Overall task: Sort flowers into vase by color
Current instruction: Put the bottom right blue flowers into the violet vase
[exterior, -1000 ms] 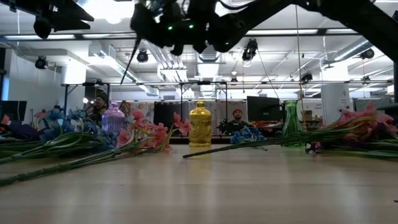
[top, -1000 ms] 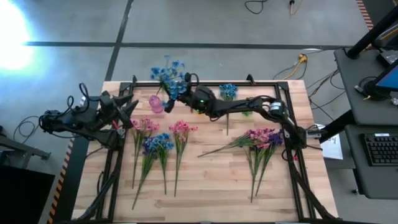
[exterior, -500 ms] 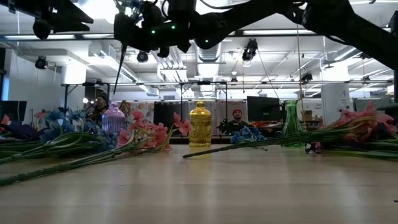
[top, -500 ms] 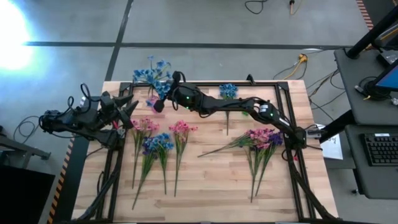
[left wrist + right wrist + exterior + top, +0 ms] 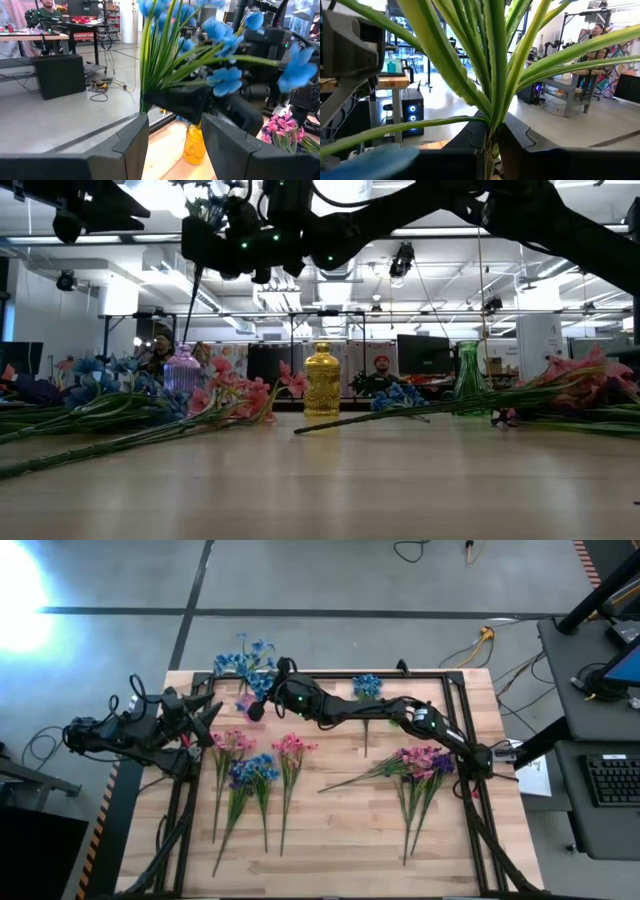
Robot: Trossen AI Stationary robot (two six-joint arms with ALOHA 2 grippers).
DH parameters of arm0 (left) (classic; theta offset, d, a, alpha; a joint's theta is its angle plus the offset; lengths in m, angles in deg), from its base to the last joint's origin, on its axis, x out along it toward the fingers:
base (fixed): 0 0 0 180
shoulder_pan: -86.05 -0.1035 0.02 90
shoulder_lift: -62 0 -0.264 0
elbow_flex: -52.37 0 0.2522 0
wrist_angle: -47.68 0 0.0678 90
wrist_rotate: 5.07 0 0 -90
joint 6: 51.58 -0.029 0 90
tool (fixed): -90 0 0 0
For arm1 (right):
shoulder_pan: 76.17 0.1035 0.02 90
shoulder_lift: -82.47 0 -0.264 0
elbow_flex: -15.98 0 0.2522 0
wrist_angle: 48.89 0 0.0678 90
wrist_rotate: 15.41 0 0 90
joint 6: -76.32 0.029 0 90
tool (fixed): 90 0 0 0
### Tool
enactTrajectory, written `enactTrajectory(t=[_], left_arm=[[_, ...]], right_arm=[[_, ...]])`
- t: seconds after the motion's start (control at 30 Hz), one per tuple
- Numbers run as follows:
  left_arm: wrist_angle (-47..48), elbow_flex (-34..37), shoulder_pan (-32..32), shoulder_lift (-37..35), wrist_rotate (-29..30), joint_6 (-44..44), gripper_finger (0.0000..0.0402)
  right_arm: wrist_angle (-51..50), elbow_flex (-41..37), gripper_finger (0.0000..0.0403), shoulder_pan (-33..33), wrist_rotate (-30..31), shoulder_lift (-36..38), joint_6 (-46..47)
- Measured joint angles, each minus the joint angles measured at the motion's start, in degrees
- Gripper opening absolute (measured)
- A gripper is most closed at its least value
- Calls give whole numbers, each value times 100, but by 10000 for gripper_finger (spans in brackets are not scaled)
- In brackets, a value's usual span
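Since second ago, right gripper [image 5: 268, 692] carries blue sprig [image 5: 240, 662] leftward to back-left corner, above purple vase [image 5: 245, 703]. Low view: stem [image 5: 194, 295] dangles above vase [image 5: 182, 373]; could miss narrow mouth. Right wrist: fingers [image 5: 470, 137] clamped on stem. Left gripper [image 5: 208, 710] fingers apart, beside vase.

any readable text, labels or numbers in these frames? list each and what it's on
None readable.
Monitors behind the table: too blurred to read.
Wall art in the room beyond: colours only, no legible words.
Yellow vase, purple vase, flowers: no labels showing.
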Motion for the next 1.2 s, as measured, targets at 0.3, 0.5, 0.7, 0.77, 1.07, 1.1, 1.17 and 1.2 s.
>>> enactTrajectory(t=[0.3,0.5,0.7,0.77,1.07,1.1,1.17,1.2], left_arm=[[0,0,-1,0,-1,44,168],[24,0,-1,0,-1,44,168],[52,2,-1,0,-2,44,168],[52,2,0,0,-2,44,168],[52,2,0,0,-2,44,168],[52,2,0,0,0,44,168],[52,2,0,0,-2,44,168],[52,2,-1,0,0,44,168]], right_arm=[[-9,-2,22,-13,3,-112,106],[-160,-4,23,-15,30,-116,106],[-246,-4,24,-15,31,-116,108],[-245,-4,24,-15,33,-116,108],[-247,-4,31,-15,44,-116,202],[-251,-4,36,-15,44,-116,221],[-266,-4,50,-15,43,-116,235],[-293,-4,58,-15,42,-116,236]])
